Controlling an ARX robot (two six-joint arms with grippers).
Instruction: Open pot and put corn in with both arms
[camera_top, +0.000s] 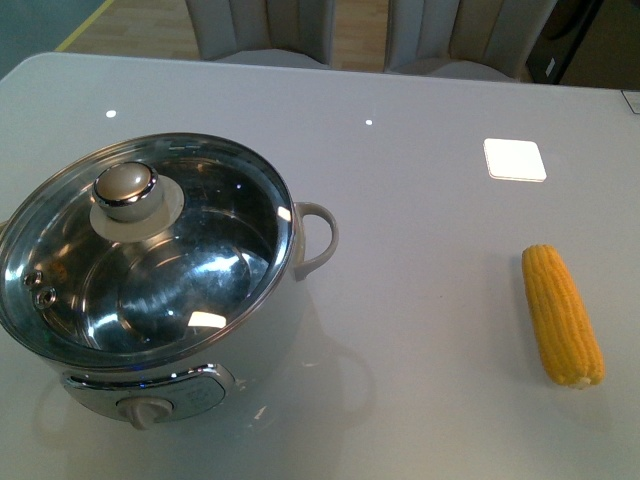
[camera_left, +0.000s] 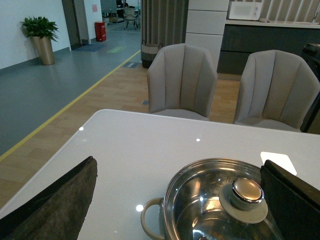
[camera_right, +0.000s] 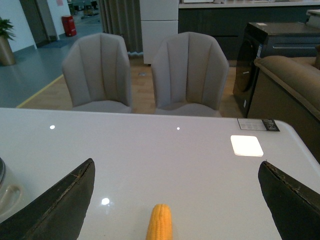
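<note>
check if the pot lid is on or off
On: the glass lid sits level on the pot, knob up; the corn lies outside on the table.

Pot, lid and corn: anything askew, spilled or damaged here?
Nothing stands out. The lid sits squarely on the pot, the corn lies whole on the table, well clear of it, and nothing is spilled.

White table, grey chairs, wooden floor
</note>
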